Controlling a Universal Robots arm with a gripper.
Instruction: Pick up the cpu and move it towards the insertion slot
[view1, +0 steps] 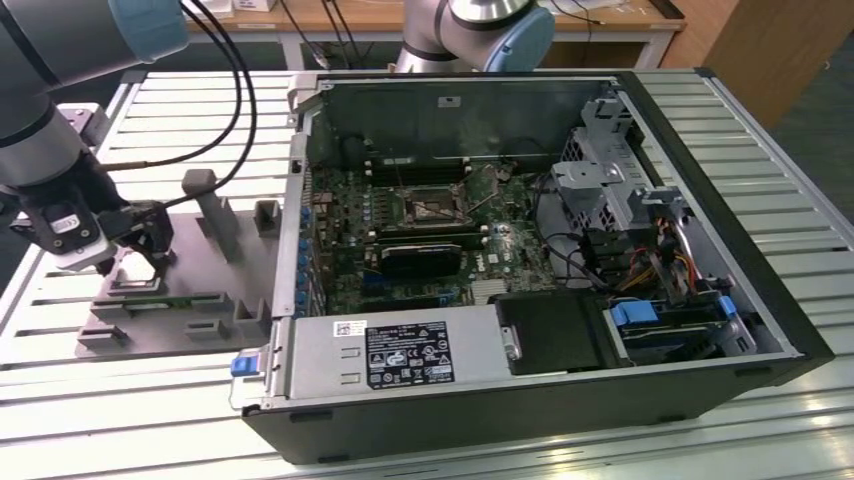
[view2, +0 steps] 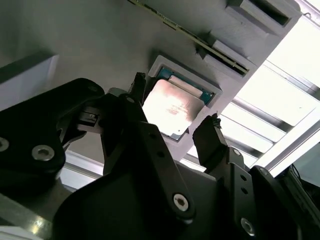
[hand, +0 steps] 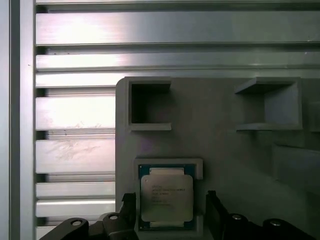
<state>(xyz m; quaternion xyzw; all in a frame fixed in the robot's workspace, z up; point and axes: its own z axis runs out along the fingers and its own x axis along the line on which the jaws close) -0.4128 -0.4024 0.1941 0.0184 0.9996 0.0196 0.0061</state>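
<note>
cpu (hand: 166, 200) is sitting flat, metal lid up, in a square pocket (hand: 197, 167) of the grey fixture plate (hand: 215, 150), and the plate is lying on the slatted counter (hand: 75, 110). We're reading the pocket as a locator: it's keeping the chip square and at a known spot. Its rim is stepping back at two sides, likely to leave the edges reachable.

Our end effector (view2: 175, 105) is hovering directly over that pocket with its jaws apart. In both wrist views the fingers (view2: 212, 132) are flanking the chip, one on each of two opposite sides, lined up with its edges. We're seeing pocket rim between finger and chip, so we're calling it not clamped. Whether the tips are touching the plate, we can't tell.

In the exterior view the arm (view1: 54, 130) is working at the exterior view's left, over the plate beside the open computer case (view1: 534, 400). The insertion slot (view1: 430, 203) is lying inside that case on the motherboard (view1: 340, 230), toward its far side and well apart from the chip. Case is lying on its side with the panel off, which is leaving the socket facing up for a straight top-down approach.
</note>
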